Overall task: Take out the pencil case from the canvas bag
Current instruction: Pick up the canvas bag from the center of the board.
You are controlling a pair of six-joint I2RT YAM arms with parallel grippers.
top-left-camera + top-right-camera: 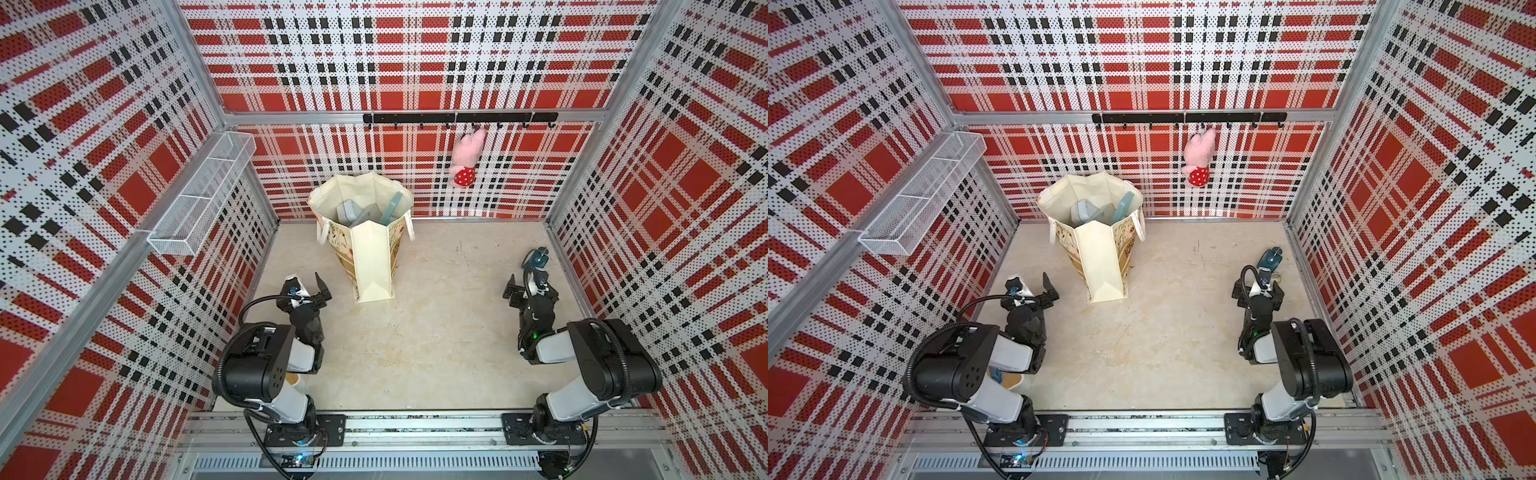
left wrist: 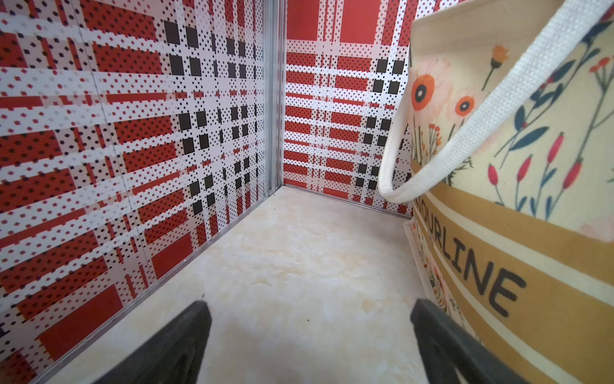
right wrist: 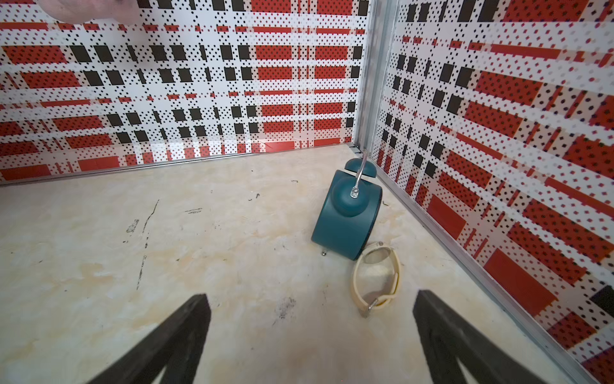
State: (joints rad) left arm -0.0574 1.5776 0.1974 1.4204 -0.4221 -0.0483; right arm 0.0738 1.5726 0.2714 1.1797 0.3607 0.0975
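While canvas bag [image 1: 372,257] stands upright | left pincer [image 2: 310,305] gaping | right pincer [image 3: 311,296] gaping

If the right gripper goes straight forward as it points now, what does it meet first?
Most likely the cream strap loop, lying ahead of the open right gripper, then the teal alarm clock behind it; depth is unclear.

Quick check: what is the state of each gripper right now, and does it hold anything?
The left gripper: open, holding nothing, beside the canvas bag.
The right gripper: open, holding nothing.
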